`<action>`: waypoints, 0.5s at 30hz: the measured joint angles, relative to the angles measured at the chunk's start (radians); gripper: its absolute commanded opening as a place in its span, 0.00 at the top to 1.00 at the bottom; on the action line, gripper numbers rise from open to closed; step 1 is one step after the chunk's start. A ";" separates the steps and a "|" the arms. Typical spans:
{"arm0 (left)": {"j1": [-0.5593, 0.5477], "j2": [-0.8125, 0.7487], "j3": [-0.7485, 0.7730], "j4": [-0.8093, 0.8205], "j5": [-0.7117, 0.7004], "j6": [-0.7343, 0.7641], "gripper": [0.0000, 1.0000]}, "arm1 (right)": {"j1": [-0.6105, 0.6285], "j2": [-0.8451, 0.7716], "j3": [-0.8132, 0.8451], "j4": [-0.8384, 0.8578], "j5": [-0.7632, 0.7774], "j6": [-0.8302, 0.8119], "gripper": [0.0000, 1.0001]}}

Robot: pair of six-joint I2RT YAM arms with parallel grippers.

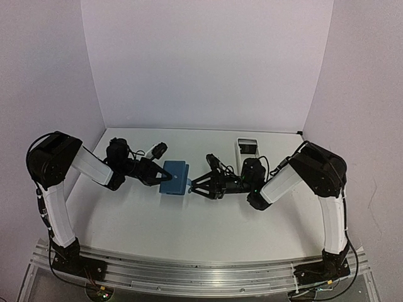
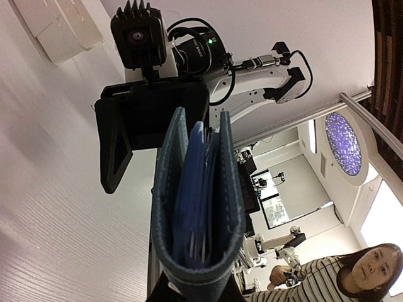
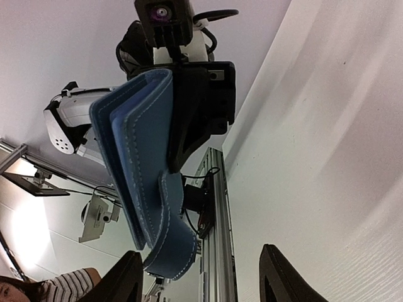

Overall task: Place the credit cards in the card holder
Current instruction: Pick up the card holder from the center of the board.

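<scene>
White walls closed in a white bench [image 1: 189,233]. At its middle the left claw [image 1: 158,172] clamped the card holder [image 1: 174,178] by one edge, its leaves slightly parted. The right claw [image 1: 192,184] stood spread wide just beside the free edge, carrying nothing. No loose credit cards could be made out. With so narrow a hold, a push from the right claw could twist the card holder free, and its hanging snap tab [image 3: 170,248] might snag.

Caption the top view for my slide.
Left gripper holds a small blue folding wallet; right gripper, jaws open, faces it.
</scene>
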 measured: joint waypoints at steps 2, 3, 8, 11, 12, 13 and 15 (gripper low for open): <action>0.000 0.000 0.004 0.009 0.002 -0.011 1.00 | -0.010 -0.031 -0.025 -0.001 -0.001 -0.005 0.43; 0.000 0.000 0.009 0.012 0.004 -0.017 1.00 | -0.016 -0.050 -0.037 0.000 -0.001 -0.009 0.44; -0.005 0.000 0.035 0.042 0.009 -0.034 1.00 | -0.059 -0.118 -0.069 0.006 0.016 -0.075 0.48; -0.012 0.000 0.049 0.069 0.010 -0.058 1.00 | -0.066 -0.119 -0.064 0.006 0.042 -0.130 0.48; -0.015 0.000 0.051 0.079 0.011 -0.065 1.00 | -0.060 -0.119 -0.061 0.006 0.046 -0.142 0.48; -0.017 0.000 0.053 0.088 0.011 -0.074 1.00 | -0.053 -0.117 -0.055 0.006 0.050 -0.154 0.48; -0.018 0.000 0.055 0.103 0.011 -0.090 1.00 | -0.036 -0.112 -0.038 0.005 0.052 -0.171 0.48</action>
